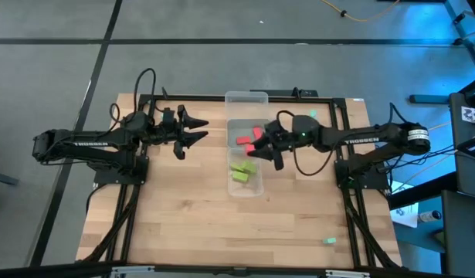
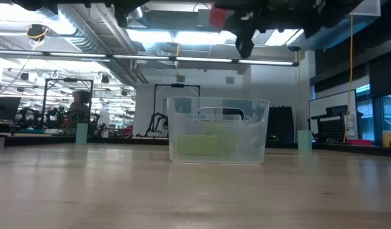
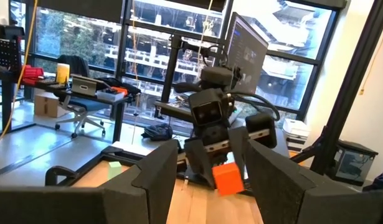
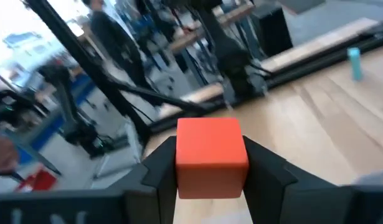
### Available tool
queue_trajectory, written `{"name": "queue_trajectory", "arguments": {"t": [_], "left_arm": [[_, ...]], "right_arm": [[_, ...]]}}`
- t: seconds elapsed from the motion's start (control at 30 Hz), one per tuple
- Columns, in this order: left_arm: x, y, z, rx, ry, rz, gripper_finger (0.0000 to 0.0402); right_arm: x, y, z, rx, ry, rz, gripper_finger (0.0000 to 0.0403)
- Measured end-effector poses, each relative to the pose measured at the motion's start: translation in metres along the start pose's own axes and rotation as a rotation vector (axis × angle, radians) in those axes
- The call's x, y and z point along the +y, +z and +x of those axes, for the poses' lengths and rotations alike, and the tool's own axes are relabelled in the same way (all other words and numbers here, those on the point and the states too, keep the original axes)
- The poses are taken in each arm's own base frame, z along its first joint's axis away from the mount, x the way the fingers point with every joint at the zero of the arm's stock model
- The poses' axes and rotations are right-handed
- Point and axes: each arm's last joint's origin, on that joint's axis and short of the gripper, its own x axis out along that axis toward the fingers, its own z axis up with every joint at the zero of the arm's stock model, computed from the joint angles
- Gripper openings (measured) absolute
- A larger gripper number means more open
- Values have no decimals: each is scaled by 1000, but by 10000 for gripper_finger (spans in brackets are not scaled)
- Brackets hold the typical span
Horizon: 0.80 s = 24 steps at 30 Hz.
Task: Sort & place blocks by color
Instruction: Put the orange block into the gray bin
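A clear tray (image 1: 257, 99) stands in the middle of the table and holds two red blocks (image 1: 242, 142) and lime blocks (image 1: 241, 171). My right gripper (image 1: 259, 139) hangs over the tray, shut on a red cube (image 4: 211, 155). The cube also shows high above the tray in the low view (image 2: 217, 16). My left gripper (image 1: 200, 130) stands open and empty, left of the tray, pointing at it. Mint blocks rest on the table at the far right (image 1: 313, 116) and near right (image 1: 330, 241). My right gripper pinches the red cube by two opposite side faces (image 4: 241, 163), one finger on each. The fingers come nearly level from the table's right side. The cube sits lifted clear, above the tray, with its top face level.
A dark frame (image 1: 222, 98) runs along the table's far edge and down both sides by the arm bases. Bare wood lies in front of the tray toward the near edge (image 1: 222, 232). People and desks show in the room beyond the table.
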Motion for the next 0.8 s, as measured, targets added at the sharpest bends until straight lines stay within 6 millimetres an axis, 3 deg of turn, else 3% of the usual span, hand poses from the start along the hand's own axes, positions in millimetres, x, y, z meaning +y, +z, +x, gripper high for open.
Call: {"name": "queue_trajectory", "arguments": {"t": [0.53,0.8], "left_arm": [[-1,1,0,0,-40,-75,180],[-1,1,0,-1,-33,-69,180]], "right_arm": [[4,41,-4,-212,6,-127,137],[1,42,-5,-208,-3,-138,137]]}}
